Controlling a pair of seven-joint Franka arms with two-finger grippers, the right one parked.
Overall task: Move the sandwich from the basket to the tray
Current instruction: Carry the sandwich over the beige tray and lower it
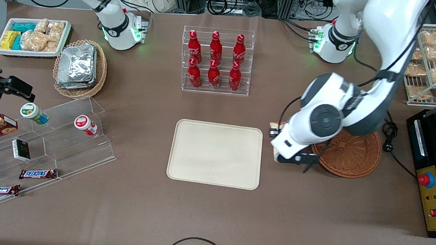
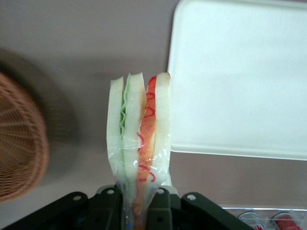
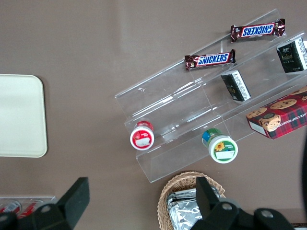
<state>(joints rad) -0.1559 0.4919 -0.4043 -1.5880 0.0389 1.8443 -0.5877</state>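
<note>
- front view: gripper hangs over bare table between basket and tray. basket looks empty, tray bare; the lift appears done, carry and set-down remain.
- left wrist view: fingers pinch the sandwich at its base; long axis runs straight out from the gripper, layered edge facing the camera, tray just beside.
- right wrist view: part of the tray shows, with the clear stepped stand of snacks and the basket of foil packs.

I can read "SNICKERS" on two brown chocolate bar wrappers lying on the clear acrylic stepped display stand toward the parked arm's end of the table. I make out no other text.
</note>
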